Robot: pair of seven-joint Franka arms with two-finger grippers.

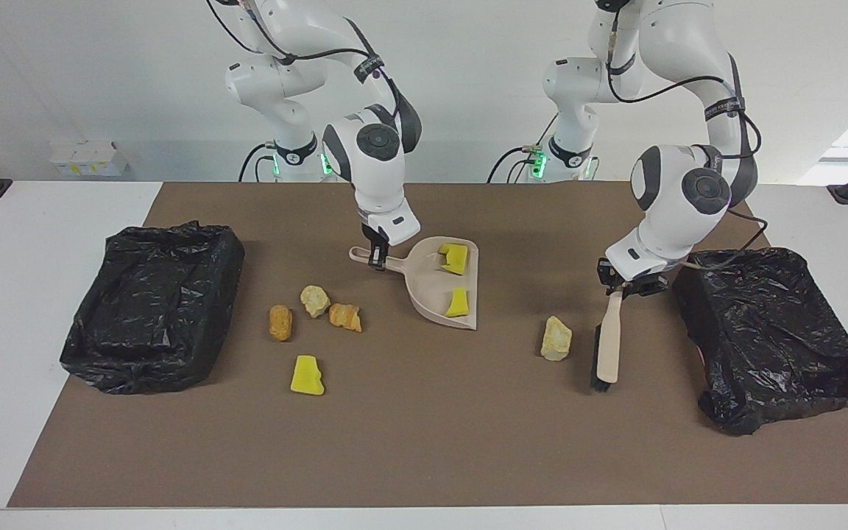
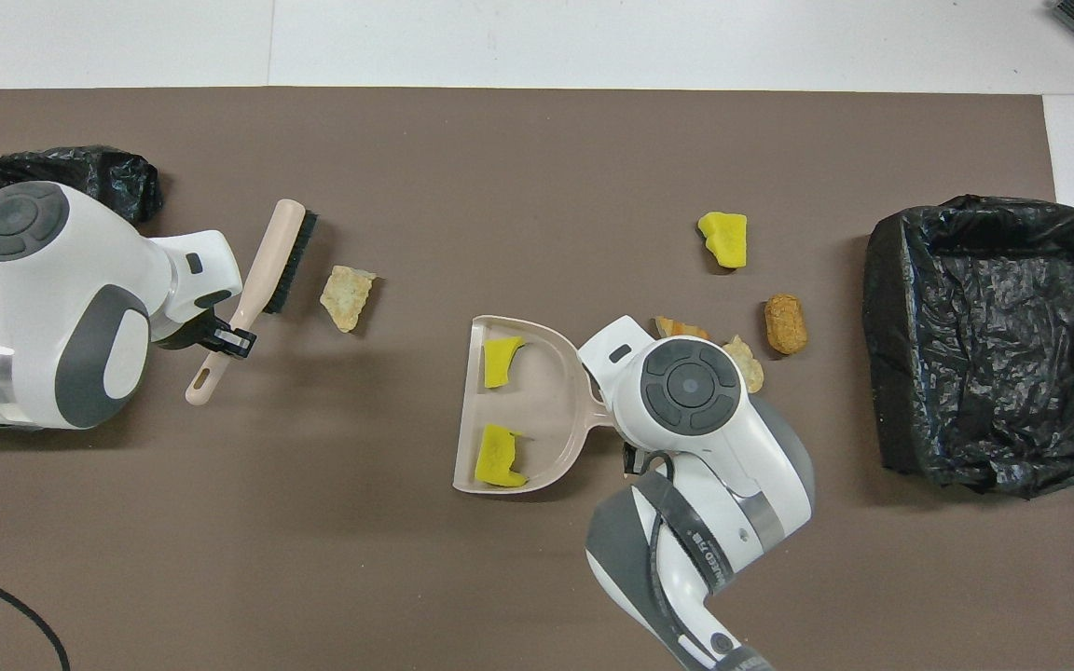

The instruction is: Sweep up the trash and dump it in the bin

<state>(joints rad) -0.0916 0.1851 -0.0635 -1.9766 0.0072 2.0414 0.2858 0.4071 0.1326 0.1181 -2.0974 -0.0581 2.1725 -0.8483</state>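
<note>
We find no legible text. Lettering on band of right arm [image 2: 695, 550], at 6 o'clock in overhead view, too small and skewed to read. Yellow marks on white boxes [image 1: 89, 158] at 10 o'clock in facing view, unreadable.

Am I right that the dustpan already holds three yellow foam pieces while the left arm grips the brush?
Not quite. The dustpan holds two yellow foam pieces, as the overhead view shows. The left gripper does hold the brush.
</note>
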